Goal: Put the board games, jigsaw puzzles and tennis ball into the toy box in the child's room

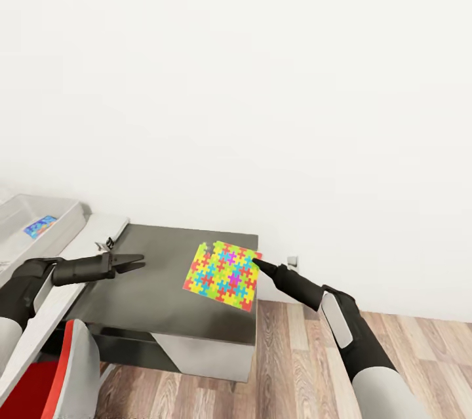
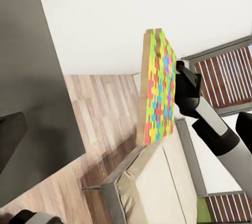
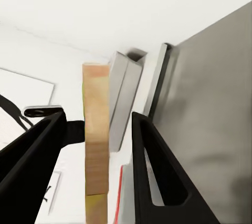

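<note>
Above the dark grey side unit (image 1: pixel 177 288), the jigsaw puzzle (image 1: pixel 221 275) hangs tilted, a thin, stiff, likely light board pinched at its right edge by the right gripper (image 1: pixel 257 264); the left gripper (image 1: pixel 134 264) looks apart, empty

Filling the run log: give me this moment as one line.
right hand: holds jigsaw puzzle by its edge, above dark side unit | left hand: open, empty | toy box: holds one board game

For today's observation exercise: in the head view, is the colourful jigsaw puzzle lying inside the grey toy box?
No. The jigsaw puzzle is held at its edge by the right gripper above the dark side unit, apart from the toy box.
</note>
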{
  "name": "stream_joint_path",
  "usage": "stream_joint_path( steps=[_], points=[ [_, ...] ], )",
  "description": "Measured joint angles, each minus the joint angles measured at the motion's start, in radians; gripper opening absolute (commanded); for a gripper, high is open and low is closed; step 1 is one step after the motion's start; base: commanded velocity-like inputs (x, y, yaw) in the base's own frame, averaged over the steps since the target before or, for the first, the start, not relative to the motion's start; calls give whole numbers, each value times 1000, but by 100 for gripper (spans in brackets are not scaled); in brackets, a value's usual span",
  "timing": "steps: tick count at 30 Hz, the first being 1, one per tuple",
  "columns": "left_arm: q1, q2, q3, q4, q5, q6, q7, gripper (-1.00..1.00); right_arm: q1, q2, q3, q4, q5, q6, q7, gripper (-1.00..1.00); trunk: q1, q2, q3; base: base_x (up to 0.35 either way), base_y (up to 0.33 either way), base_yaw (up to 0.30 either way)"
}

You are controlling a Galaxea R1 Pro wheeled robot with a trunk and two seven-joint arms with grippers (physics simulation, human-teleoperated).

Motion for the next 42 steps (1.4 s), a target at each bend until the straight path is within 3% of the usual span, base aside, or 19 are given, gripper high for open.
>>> stream_joint_path(
  steps=[11, 15, 22, 26, 28, 33, 36, 42],
  points=[
    [0, 4, 1, -9, 0, 0, 0, 100, 5, 0, 0, -9, 0, 0, 0, -100, 0, 0, 13, 0, 0, 211],
    [1, 22, 3, -34, 1, 4, 0, 100, 5, 0, 0, -9, 0, 0, 0, -100, 0, 0, 18, 0, 0, 209],
    [3, 117, 5, -54, 15, 37, 0, 100, 5, 0, -1, -12, 0, 1, 2, -100, 0, 0, 27, 0, 0, 209],
    [6, 187, 4, -55, 71, 47, 0, 100, 5, -1, -7, -12, 1, 1, 39, -100, 0, 0, 32, 0, 0, 209],
    [14, 242, 3, -54, 111, 49, 0, 100, 5, -1, -11, -12, 3, 0, 57, -100, 0, 0, 34, 0, 0, 209],
    [43, 351, 3, -50, 173, 49, 0, 100, 5, -1, -13, -12, 9, -1, 67, -100, 0, 0, 40, 0, 0, 209],
    [50, 370, 2, -50, 197, 49, 0, 100, 5, 0, -13, -11, 13, -2, 66, -100, 0, 0, 44, 0, 0, 209],
    [52, 367, -2, -51, 205, 49, 0, 100, 5, 0, -13, -12, 16, -4, 65, -100, 0, 0, 51, 0, 0, 209]
  ],
)
